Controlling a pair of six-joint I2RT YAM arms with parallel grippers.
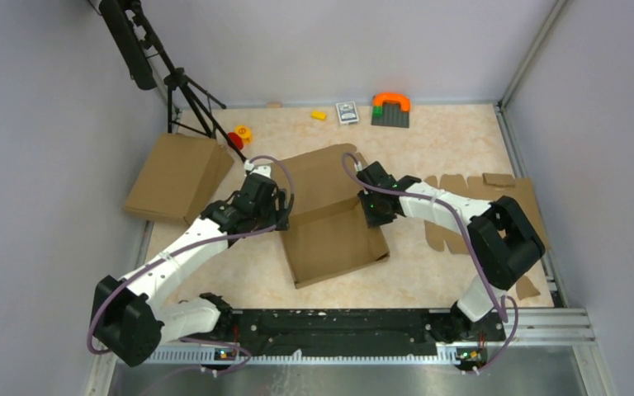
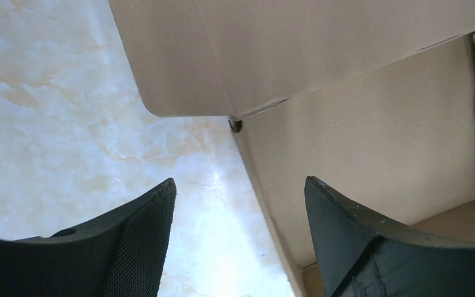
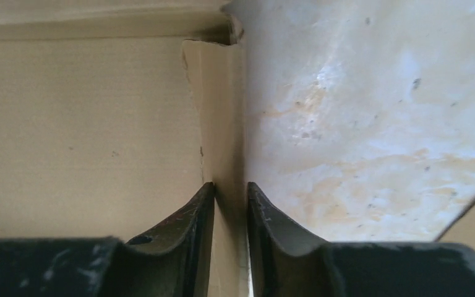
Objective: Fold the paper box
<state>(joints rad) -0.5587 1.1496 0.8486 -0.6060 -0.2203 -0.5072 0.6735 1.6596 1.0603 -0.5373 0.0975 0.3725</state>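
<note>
The paper box [image 1: 334,235] is a shallow brown cardboard tray in the middle of the table, its lid flap [image 1: 322,173] lying open toward the back. My left gripper [image 1: 277,216] hovers open at the box's left wall. In the left wrist view its jaws [image 2: 240,180] straddle that wall's edge, one finger over the table and the other over the cardboard [image 2: 371,124], with nothing pinched. My right gripper [image 1: 373,208] sits at the box's right wall. In the right wrist view it [image 3: 230,184] is slightly open around the upright wall [image 3: 221,124].
A second flat brown box [image 1: 177,177] lies at the left by a black tripod [image 1: 183,87]. A notched cardboard blank [image 1: 479,206] lies at the right under my right arm. Small toys, a card deck [image 1: 347,111] and an orange-and-green block [image 1: 390,107] line the back edge.
</note>
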